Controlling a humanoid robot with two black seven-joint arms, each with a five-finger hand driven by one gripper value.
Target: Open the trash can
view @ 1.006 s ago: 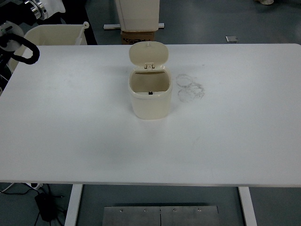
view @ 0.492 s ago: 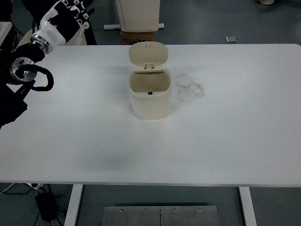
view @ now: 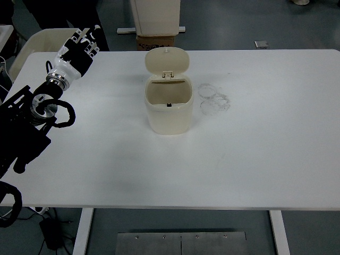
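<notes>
A small cream trash can stands upright near the middle of the white table. Its lid is flipped up and back on its hinge, and the inside shows empty. My left hand is over the table's far left corner, well left of the can, with its fingers extended and holding nothing. Its black arm comes in from the left edge. The right arm is out of view.
Faint ring marks lie on the table just right of the can. A cream bin stands off the table's far left corner. A white stand with a cardboard box is behind the table.
My left arm has come further into view from the left. The hand has moved down and toward the table's left corner. The can and its lid have not moved.
</notes>
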